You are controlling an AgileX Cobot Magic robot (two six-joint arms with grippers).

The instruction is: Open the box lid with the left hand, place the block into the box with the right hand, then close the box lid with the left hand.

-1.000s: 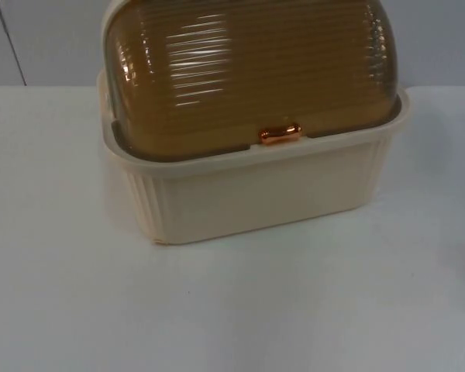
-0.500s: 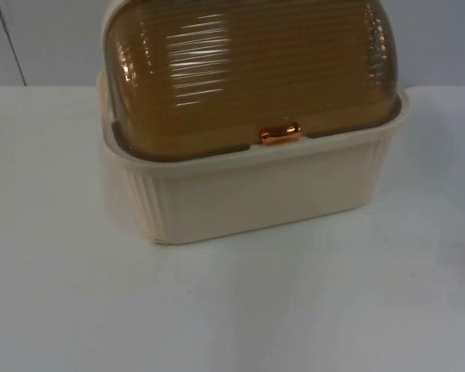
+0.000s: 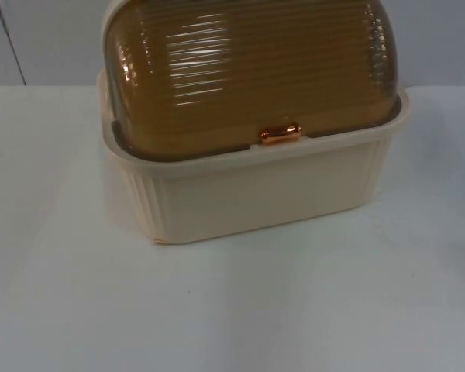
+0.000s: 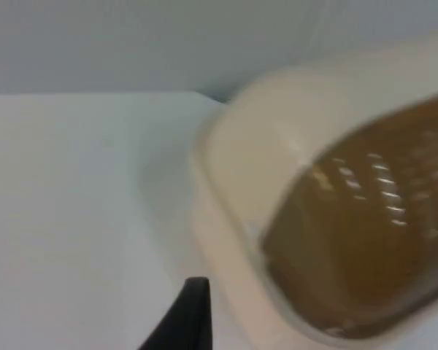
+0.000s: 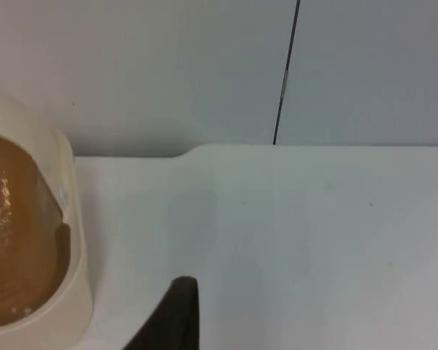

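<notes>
The white table [image 3: 232,310] carries the cream ribbed box [image 3: 256,194] at 12 o'clock in the top view, against the grey partition wall [image 3: 46,39]. Its amber ribbed lid [image 3: 248,70] is down, its copper handle [image 3: 280,134] at the front rim; the contents cannot be made out. The left gripper [image 4: 193,313] hangs beside the box's end, the right gripper [image 5: 177,313] beside the other end; whether either pair of jaws is spread, I cannot tell.

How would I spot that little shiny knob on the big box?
Start at the cream ribbed box on the white table. Its domed, ridged amber lid is closed. At the lid's front lower edge sits the handle, small, smooth and coppery, the only metallic-looking piece.
</notes>
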